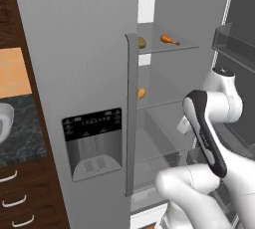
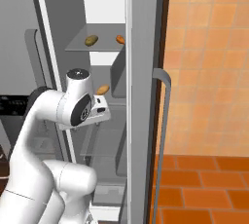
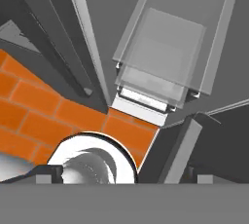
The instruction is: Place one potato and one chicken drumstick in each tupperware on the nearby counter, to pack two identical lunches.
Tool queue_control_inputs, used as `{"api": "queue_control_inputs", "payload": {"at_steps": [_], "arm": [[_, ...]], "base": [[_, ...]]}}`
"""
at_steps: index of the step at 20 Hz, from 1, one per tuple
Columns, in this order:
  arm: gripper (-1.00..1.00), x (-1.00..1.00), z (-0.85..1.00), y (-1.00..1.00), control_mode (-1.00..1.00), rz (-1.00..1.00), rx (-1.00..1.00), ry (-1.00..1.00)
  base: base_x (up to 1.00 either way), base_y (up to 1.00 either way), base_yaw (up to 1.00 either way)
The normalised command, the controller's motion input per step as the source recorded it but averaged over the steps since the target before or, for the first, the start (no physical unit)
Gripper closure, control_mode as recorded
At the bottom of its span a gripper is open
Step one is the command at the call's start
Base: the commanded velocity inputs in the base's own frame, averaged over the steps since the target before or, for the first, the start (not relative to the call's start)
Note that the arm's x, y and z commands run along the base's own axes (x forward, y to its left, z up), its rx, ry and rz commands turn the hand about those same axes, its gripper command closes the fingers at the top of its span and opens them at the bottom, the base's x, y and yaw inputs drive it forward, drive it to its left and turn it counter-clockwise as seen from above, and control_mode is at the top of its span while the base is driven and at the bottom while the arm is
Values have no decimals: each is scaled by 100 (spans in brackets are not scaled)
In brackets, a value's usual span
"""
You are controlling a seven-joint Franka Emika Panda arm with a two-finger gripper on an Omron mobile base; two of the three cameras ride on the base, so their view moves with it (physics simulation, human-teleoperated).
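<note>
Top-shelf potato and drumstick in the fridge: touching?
Apart. The right base view shows bare shelf between the potato and the chicken drumstick; the left base view agrees.

We see a glossy white arm (image 1: 224, 173) w/ fat rounded links, dark grey-black joint bands, black strip along forearm, round dark cap on wrist housing.

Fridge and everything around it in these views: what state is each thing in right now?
Fridge door: one side shut, the other side open.
Upper shelf: holds a potato and a chicken drumstick, lying apart.
Shelf below: holds one small orange-tan item; which food, I cannot tell.
Gripper: open, holding nothing.
Tupperware: on the counter, contents hidden.
</note>
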Motion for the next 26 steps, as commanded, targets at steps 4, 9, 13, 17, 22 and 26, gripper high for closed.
{"api": "queue_control_inputs", "payload": {"at_steps": [4, 9, 13, 17, 22, 26], "arm": [[-100, 100, 36, 17, -100, -5, 9, -2], [-100, 88, 33, 15, -100, -30, 9, -14], [-100, 90, 8, 41, -100, -35, 1, -8], [-100, 46, -44, 22, -100, -22, 2, -24], [-100, 7, -14, -1, -100, -1, 15, -36], [-100, 59, -15, 0, -100, 0, 7, 0]], "base": [[0, 0, 0], [0, 0, 0], [0, 0, 0], [0, 0, 0], [0, 0, 0], [0, 0, 0]]}}
